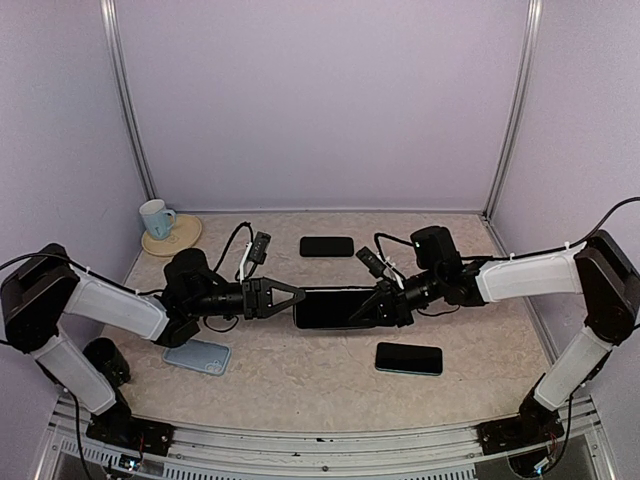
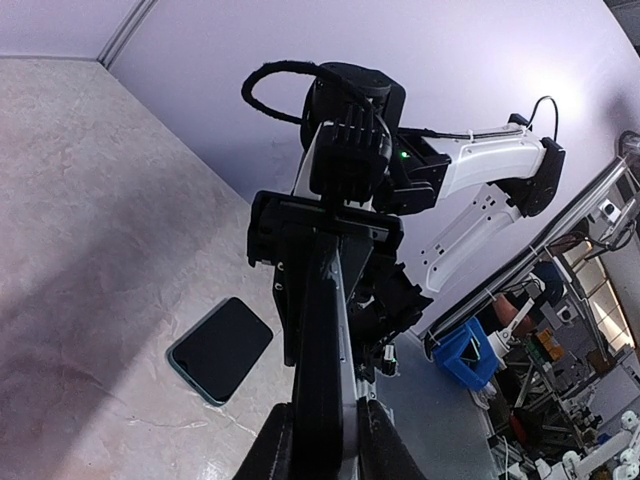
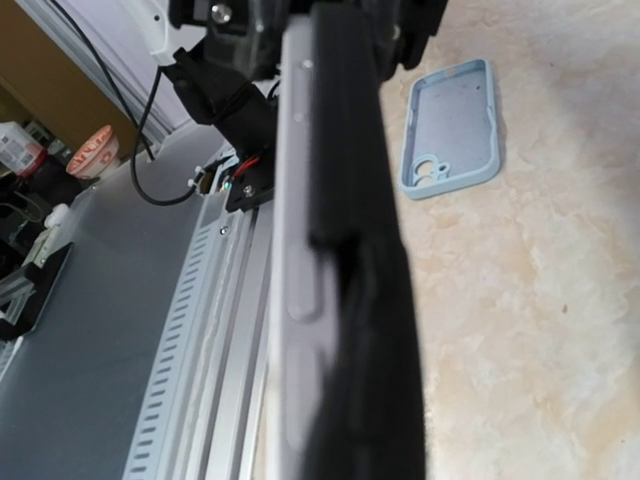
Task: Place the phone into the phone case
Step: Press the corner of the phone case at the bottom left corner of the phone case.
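Your phone (image 1: 335,308) hangs above the table (image 1: 300,385), mid-scene, gripped from one end. The left gripper (image 1: 298,298) is still closing on the phone's left end, and the right gripper (image 1: 372,308) is clamped tight on the right end. The phone case (image 1: 198,356) lies open side up near the left arm, with nothing in it. You cannot see into the cup (image 1: 155,217) on its coaster (image 1: 180,238).

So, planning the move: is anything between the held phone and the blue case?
No object lies between them. The phone hangs between the left gripper and right gripper; only the left arm overhangs the far edge of the phone case.
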{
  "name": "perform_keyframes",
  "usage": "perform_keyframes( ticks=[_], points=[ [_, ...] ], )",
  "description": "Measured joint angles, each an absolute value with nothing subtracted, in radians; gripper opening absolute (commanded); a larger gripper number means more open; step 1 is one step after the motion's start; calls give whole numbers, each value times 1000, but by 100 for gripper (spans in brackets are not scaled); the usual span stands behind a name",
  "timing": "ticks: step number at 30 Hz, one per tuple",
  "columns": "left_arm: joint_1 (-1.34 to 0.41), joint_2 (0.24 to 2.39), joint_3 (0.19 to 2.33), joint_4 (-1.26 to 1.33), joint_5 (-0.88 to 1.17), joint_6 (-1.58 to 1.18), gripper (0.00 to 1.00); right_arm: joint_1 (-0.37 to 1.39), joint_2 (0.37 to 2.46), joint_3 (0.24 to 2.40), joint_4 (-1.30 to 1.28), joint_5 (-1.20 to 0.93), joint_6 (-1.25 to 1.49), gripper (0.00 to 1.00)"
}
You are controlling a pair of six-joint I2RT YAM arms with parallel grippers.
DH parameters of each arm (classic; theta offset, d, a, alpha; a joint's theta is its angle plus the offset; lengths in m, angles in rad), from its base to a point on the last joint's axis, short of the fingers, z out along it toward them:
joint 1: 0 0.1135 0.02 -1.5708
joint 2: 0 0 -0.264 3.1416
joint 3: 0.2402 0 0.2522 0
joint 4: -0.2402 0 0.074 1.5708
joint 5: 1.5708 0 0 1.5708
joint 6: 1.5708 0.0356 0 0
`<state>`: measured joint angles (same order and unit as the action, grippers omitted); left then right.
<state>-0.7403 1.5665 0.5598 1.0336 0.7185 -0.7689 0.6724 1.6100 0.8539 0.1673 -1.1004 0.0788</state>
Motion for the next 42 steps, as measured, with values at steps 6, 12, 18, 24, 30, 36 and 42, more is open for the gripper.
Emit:
perform_keyframes(
  ticks=[6,12,18,24,30,36,42],
  points=[
    [-740,1579,558,1056,719,-764,6,672,1615,854,166,-1102,93,0],
    [-741,1579,556,1037,692,-739,0,672,1622,854,167,-1093,104,0],
    [-746,1542,554,944,594,-678,15,672,1644,871,165,-1054,127,0],
    [-752,1506,551,891,530,-674,51,674,1645,881,175,-1012,134,0],
    [-752,1506,550,906,535,-684,66,673,1634,876,177,-974,155,0],
    [-753,1506,550,934,562,-696,68,657,1579,835,233,-974,200,0],
    [-753,1513,550,955,589,-706,67,638,1546,810,302,-991,247,0]
  ],
)
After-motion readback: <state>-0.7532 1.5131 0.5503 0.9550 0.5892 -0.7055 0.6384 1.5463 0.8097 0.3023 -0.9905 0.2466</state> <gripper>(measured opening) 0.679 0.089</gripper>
